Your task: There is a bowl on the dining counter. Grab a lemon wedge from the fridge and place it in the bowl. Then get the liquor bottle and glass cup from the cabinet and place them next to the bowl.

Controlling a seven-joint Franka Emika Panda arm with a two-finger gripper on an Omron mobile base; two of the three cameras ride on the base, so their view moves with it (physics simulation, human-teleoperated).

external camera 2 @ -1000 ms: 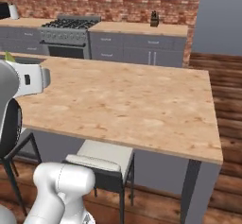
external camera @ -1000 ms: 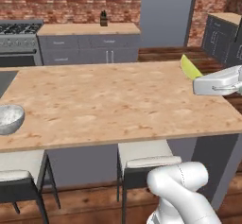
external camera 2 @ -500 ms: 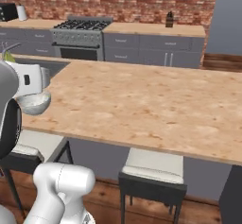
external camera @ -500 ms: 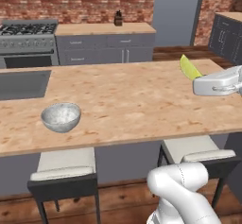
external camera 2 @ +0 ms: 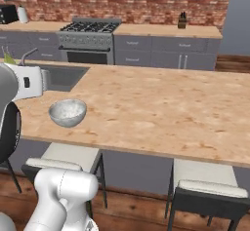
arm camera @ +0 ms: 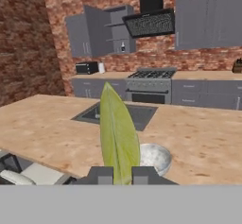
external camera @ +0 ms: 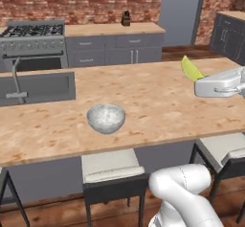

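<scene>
1 long dining counter (external camera: pixel 143 101) lies under us, with the bowl (external camera: pixel 106 118) near its front edge. We carry the lemon wedge (arm camera: pixel 118 135) clamped at its base in the gripper (arm camera: pixel 122 175), off to the bowl's right. Light, slick and soft, we judge; it needs a gentle hold low on the rind.

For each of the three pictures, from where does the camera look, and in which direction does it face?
Left base view: behind the arm on its left, facing the dining counter; the arm rises lower right, holding the lemon wedge.
Right base view: behind on the right, facing the same counter; the arm rises lower left.
Hand view: on the hand, looking along the gripper toward the stove.
All three share the bowl.
</scene>
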